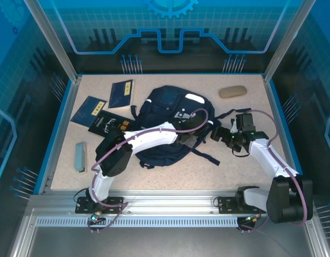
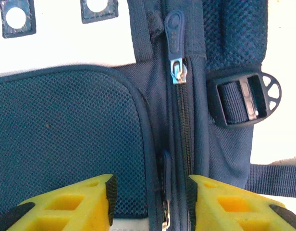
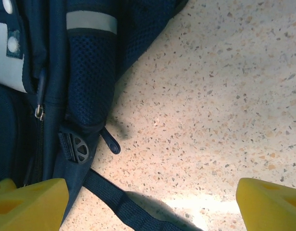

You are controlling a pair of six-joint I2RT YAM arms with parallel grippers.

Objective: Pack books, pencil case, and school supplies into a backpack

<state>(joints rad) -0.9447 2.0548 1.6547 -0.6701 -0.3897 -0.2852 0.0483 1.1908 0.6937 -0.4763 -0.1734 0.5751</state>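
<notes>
Hands, both released: left hand (image 2: 150, 198) spread astride a zipper (image 2: 183, 122) on the backpack (image 1: 165, 107), which lies at the middle of the desk (image 1: 208, 171); right hand (image 3: 150, 204) spread over bare desk just right of it; beyond, three books (image 1: 109, 126) lie left of the backpack, pencil case (image 1: 232, 91) at far right.

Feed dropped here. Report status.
Left gripper open, straddling backpack zipper, zip shut. Right gripper open beside backpack. Books, pencil case on table, unpacked. Nothing blocking.

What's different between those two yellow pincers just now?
The left pincer sits over the backpack, fingers straddling its zipper; the right pincer hangs over bare table beside the backpack. The left pincer's gap is narrow, the right pincer's wide. Both are open, with yellow fingers.
</notes>
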